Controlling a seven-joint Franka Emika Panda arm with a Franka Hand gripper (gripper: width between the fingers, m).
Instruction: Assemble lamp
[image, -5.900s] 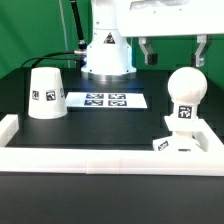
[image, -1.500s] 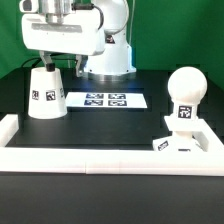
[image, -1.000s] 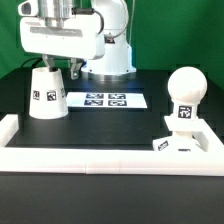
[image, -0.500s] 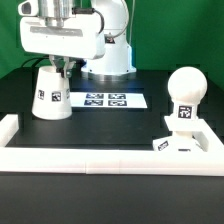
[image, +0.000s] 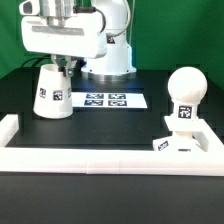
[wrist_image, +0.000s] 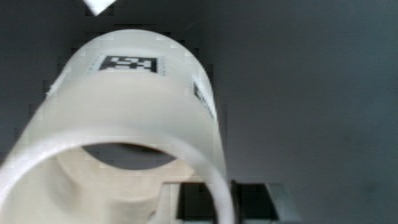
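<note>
The white cone shade (image: 52, 95) stands on the black table at the exterior view's left, small end up, a tag on its side. My gripper (image: 62, 66) is at its top rim. In the wrist view the shade (wrist_image: 143, 110) fills the left half of the frame, and its rim wall runs between the two dark pads (wrist_image: 196, 200) of my gripper (wrist_image: 222, 200), which is shut on it. The ball bulb (image: 185, 95) stands upright on the low square base block (image: 180, 143) at the exterior view's right, far from the gripper.
The marker board (image: 105, 100) lies flat just right of the shade. A long white border rail (image: 100, 158) runs along the front, with raised ends at both sides. The arm's white pedestal (image: 108, 55) stands behind the marker board.
The arm swung from the right side to above the shade. In the last second the gripper shut on the rim, and the shade shifted slightly right and turned.
</note>
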